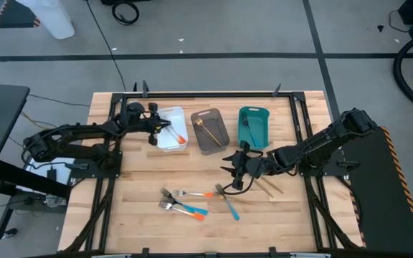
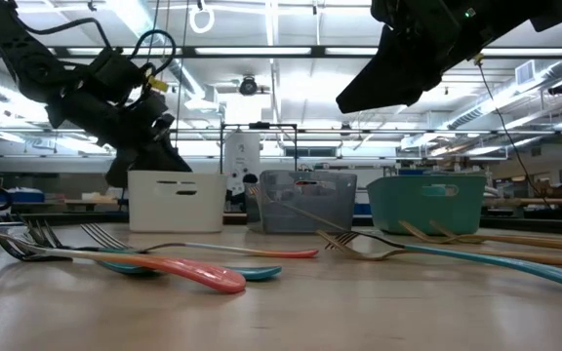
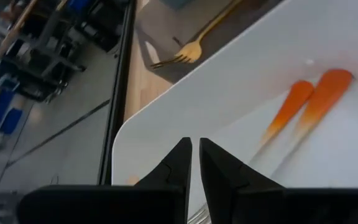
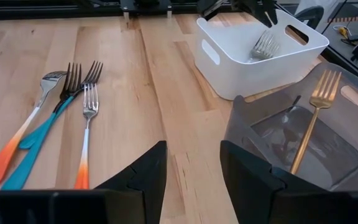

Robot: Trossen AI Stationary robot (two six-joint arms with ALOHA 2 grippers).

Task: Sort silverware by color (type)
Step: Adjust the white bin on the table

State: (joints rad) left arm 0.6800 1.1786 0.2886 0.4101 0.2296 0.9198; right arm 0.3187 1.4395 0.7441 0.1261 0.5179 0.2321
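Over white bin [image 1: 171,129], left tool [image 1: 165,125] nearly closed, right tool [image 1: 234,170] open, no readable writing.

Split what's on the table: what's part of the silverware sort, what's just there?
Job:
loose silverware on the table
orange-handled pieces already in the white bin
gold fork in the grey bin
left gripper over the white bin
right gripper, open

Just there:
white bin
grey bin
teal bin
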